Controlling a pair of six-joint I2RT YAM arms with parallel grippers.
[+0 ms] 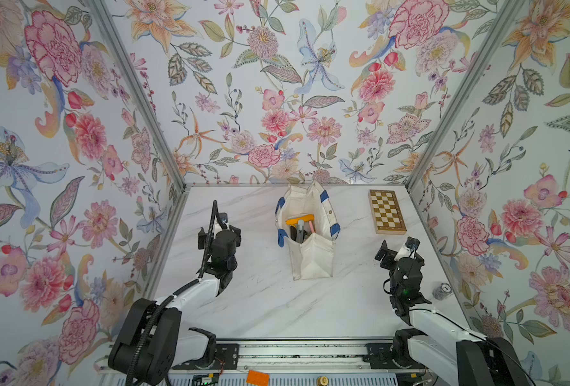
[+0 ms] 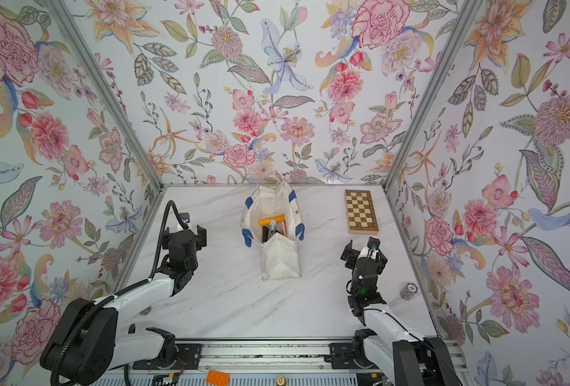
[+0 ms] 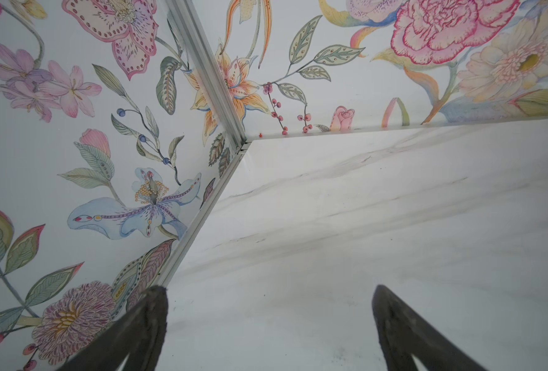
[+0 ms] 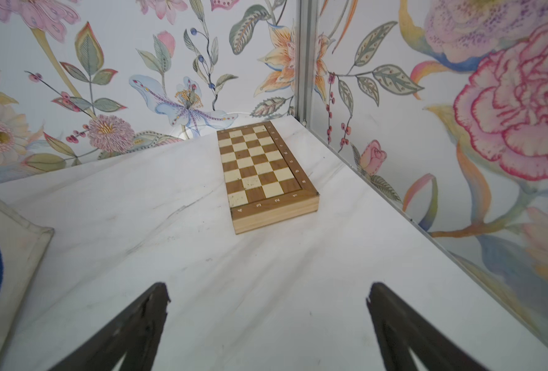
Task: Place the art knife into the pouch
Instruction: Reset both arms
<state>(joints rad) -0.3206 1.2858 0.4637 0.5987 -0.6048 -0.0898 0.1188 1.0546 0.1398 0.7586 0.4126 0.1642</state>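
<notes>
Both top views show the pouch (image 1: 312, 264) standing open on the table (image 1: 260, 300), yellow tool (image 1: 299, 220) inside; right wrist catches only its corner plus the chessboard (image 4: 259, 167). Left claw (image 3: 268, 289) and right claw (image 4: 267, 286): spread wide, empty.

L arm (image 1: 193, 294) (ribbed blk cable (image 1: 207, 244)), R arm (image 1: 437, 326): white, blk joints; L claw (image 3: 269, 289), R claw (image 4: 267, 286) blk.

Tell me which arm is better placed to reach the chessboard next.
Right. The right gripper, open and empty, faces the chessboard close ahead; the left gripper sits on the pouch's far side.
</notes>
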